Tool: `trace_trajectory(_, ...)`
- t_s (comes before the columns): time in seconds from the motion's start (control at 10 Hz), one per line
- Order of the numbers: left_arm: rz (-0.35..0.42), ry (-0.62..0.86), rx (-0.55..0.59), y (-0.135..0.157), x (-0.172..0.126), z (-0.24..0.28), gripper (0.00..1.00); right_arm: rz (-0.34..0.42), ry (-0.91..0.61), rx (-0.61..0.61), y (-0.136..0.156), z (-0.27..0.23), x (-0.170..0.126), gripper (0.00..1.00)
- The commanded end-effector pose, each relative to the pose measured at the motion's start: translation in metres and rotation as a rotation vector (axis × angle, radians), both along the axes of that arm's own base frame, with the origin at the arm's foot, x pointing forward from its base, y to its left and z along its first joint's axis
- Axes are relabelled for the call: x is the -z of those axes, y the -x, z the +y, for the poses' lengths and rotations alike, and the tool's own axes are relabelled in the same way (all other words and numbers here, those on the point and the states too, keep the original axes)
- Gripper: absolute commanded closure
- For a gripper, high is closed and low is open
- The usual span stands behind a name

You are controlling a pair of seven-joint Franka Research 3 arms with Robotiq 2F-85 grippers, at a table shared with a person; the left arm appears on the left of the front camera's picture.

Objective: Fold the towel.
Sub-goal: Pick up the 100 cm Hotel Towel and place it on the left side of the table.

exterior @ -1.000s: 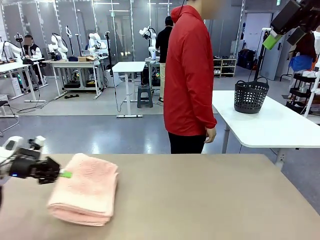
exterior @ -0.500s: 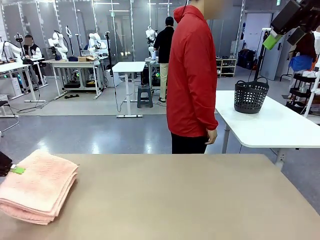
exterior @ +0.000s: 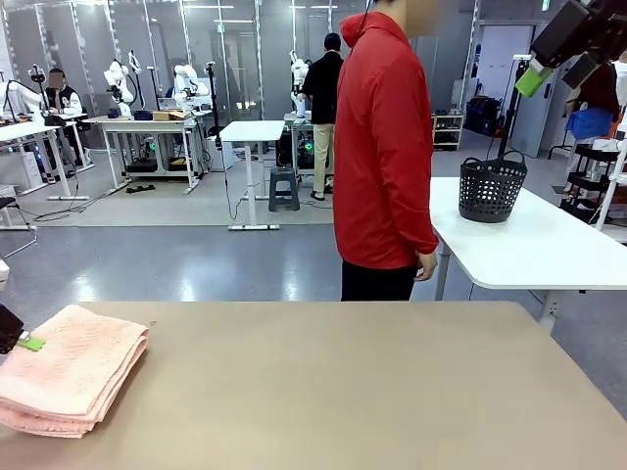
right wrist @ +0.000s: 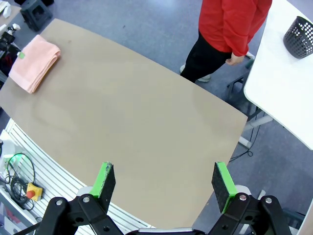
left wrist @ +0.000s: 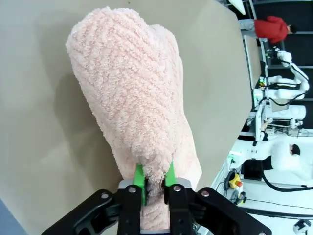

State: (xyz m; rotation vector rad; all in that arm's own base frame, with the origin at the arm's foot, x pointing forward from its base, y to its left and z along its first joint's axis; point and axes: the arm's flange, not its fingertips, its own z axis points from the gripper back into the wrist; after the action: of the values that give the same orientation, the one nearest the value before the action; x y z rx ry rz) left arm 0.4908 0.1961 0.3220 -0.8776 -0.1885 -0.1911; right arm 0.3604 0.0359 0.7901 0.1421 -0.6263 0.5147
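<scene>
The salmon-pink towel (exterior: 69, 377) lies folded in several layers at the table's near left edge. In the left wrist view its zigzag weave (left wrist: 132, 98) stretches away from the fingers. My left gripper (left wrist: 154, 178) is shut on the towel's near edge, with cloth pinched between the green pads (left wrist: 139, 176). In the front view that gripper (exterior: 20, 340) pokes in at the picture's left edge, touching the towel's far left corner. My right gripper (right wrist: 164, 181) hangs open high above the table, nothing between its fingers; from there the towel (right wrist: 34, 61) is small at the far left.
A person in a red jacket (exterior: 387, 147) stands at the table's far side, side-on. A white table (exterior: 549, 245) at the right carries a dark basket (exterior: 492, 188). The tan tabletop (exterior: 372, 392) is bare right of the towel.
My left gripper has dragged the folded towel leftwards to the table's left edge. The person has shifted slightly to the right. The right arm has stayed put.
</scene>
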Motion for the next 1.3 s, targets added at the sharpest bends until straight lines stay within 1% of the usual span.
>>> trace_trajectory(0.0, 0.001, -0.071, -0.011, 0.0, -0.016, -0.01, 0.15, -0.006, 0.003, 0.008, 0.0, 0.001, 0.001, 0.0)
trace_trajectory(0.1, -0.005, -0.11, -0.052, 0.003, -0.025, -0.015, 0.17, -0.006, 0.003, 0.008, 0.0, 0.001, 0.001, 0.0)
trace_trajectory(0.2, -0.001, -0.158, -0.062, 0.006, -0.032, -0.018, 0.0, -0.006, 0.003, 0.008, 0.0, 0.001, 0.001, 0.0)
trace_trajectory(0.3, -0.007, -0.234, -0.079, 0.011, -0.042, -0.023, 0.0, -0.006, 0.003, 0.008, 0.0, 0.001, 0.001, 0.0)
trace_trajectory(0.4, -0.03, -0.287, -0.087, 0.016, -0.059, -0.032, 0.0, -0.006, 0.003, 0.008, 0.0, 0.001, 0.001, 0.0)
trace_trajectory(0.5, -0.042, -0.336, -0.083, 0.02, -0.076, -0.043, 0.11, -0.006, 0.003, 0.008, 0.0, 0.001, 0.001, 0.0)
trace_trajectory(0.6, -0.038, -0.38, -0.087, 0.026, -0.091, -0.054, 0.01, -0.006, 0.003, 0.008, 0.0, 0.001, 0.001, 0.0)
trace_trajectory(0.8, -0.009, -0.434, -0.112, 0.038, -0.107, -0.073, 0.0, -0.006, 0.003, 0.008, 0.0, 0.001, 0.001, 0.0)
trace_trajectory(0.9, 0.016, -0.435, -0.087, 0.042, -0.11, -0.082, 0.0, -0.006, 0.003, 0.008, 0.0, 0.001, 0.001, 0.0)
trace_trajectory(1.0, -0.039, -0.387, -0.085, 0.027, -0.109, -0.061, 0.0, -0.006, 0.003, 0.008, 0.0, 0.001, 0.001, 0.0)
trace_trajectory(1.2, -0.039, -0.387, -0.085, 0.027, -0.109, -0.061, 0.0, -0.006, 0.003, 0.008, 0.0, 0.001, 0.001, 0.0)
